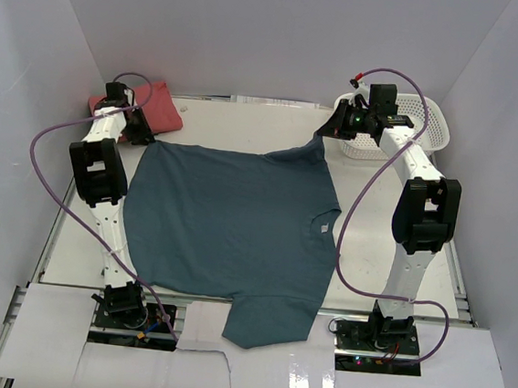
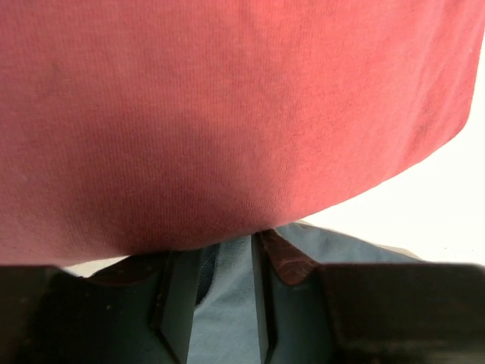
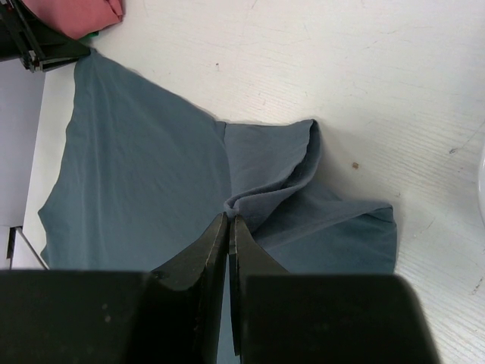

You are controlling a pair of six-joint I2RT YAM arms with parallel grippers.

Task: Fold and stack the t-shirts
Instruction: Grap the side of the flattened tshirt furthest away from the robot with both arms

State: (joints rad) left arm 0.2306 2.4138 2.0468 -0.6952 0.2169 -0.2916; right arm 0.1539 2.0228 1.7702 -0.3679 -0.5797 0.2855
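The dark teal-blue t-shirt (image 1: 229, 219) lies spread flat on the table, its white neck label (image 1: 324, 228) at the right and one sleeve hanging over the near edge. My right gripper (image 1: 330, 127) is shut on the far right sleeve, the cloth puckered at its tips (image 3: 229, 220). My left gripper (image 1: 140, 127) is at the shirt's far left corner, with teal cloth (image 2: 227, 303) lying between its narrowly set fingers. The coral-red t-shirt (image 1: 162, 107) lies folded at the far left, just beyond the left gripper, and fills the left wrist view (image 2: 227, 114).
A white lattice basket (image 1: 426, 128) stands at the far right behind the right arm. White walls close in the table on three sides. Purple cables loop from both arms. The left arm's black tip (image 3: 38, 49) shows in the right wrist view.
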